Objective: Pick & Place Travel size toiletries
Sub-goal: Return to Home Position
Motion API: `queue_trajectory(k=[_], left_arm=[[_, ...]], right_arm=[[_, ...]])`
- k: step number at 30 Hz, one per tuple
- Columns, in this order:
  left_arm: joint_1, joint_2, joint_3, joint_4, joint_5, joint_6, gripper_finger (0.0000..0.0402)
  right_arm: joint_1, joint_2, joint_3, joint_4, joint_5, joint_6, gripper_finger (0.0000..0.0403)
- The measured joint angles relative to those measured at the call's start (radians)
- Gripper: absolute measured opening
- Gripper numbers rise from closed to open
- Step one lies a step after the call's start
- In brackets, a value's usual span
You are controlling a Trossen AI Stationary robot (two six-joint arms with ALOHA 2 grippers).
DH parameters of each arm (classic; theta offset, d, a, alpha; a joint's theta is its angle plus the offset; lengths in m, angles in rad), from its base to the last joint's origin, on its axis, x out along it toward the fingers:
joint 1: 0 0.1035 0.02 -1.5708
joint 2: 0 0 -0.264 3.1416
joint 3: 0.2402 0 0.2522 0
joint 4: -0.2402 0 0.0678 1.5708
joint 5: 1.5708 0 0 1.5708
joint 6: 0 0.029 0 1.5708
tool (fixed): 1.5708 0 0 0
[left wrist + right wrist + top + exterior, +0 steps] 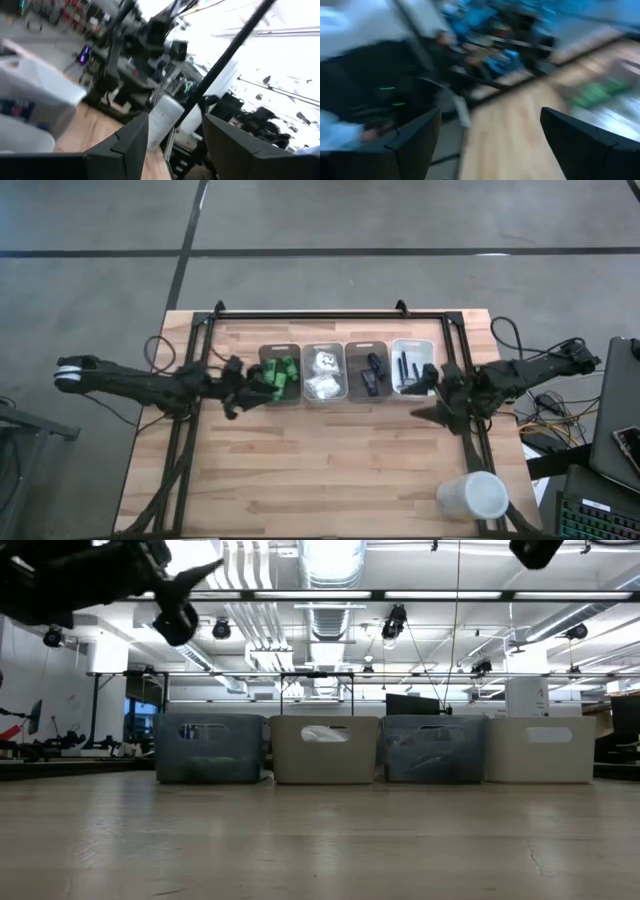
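From where I stood, all the sorting looked finished: the green bottles (281, 372) lay in the leftmost bin (263, 351), the packets of white puffs (322, 376) in the second bin (322, 346), the black flat packets (370, 374) in the third, and the dark sticks (407, 369) in the rightmost. None of the toiletries lay loose on the table (330, 470).

The left gripper (238, 388) hung by the near-left corner of the leftmost bin, its fingers spread and empty. The low view showed it well above the bin tops. The right gripper (432, 402) sat just right of the rightmost bin, likewise released with nothing between its fingers.

To go home cleanly, I judged each arm should lift first and then draw back toward its own side of the table, so no finger would clip a bin wall and shove the row. The right arm had the white cup (473, 495) lying near the table's near-right corner, so it needed a path that stayed high and well apart from it
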Motion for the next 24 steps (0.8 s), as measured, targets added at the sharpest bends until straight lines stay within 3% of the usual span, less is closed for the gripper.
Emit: queue_trajectory(k=[3, 6, 9, 12, 15, 21, 24], left_arm=[[0.001, -0.117, -0.053, -0.001, -0.017, 0.051, 0.0193], [0.003, -0.233, -0.099, -0.003, -0.024, 0.085, 0.0193], [0.013, -0.344, -0.156, -0.016, -0.027, 0.059, 0.0193], [0.031, -0.441, -0.229, -0.029, -0.088, -0.106, 0.0194], [0.033, -0.527, -0.222, -0.14, -0.079, -0.063, 0.0193], [0.037, -0.682, -0.223, -0.126, -0.057, 0.122, 0.0193], [0.037, -0.763, -0.229, -0.144, -0.03, 0.217, 0.0193]], right_arm=[[0.001, -0.067, -0.115, 0.184, -0.064, -0.086, 0.0328], [0.0, -0.138, -0.18, 0.185, -0.043, -0.097, 0.0325], [-0.003, -0.208, -0.234, 0.151, 0.049, 0.04, 0.0328], [-0.005, -0.267, -0.283, 0.12, 0.113, 0.223, 0.0336], [-0.003, -0.323, -0.33, 0.155, 0.042, 0.079, 0.0348], [-0.004, -0.471, -0.406, 0.187, -0.109, -0.031, 0.0361], [-0.004, -0.579, -0.451, 0.184, -0.131, -0.098, 0.0359]])
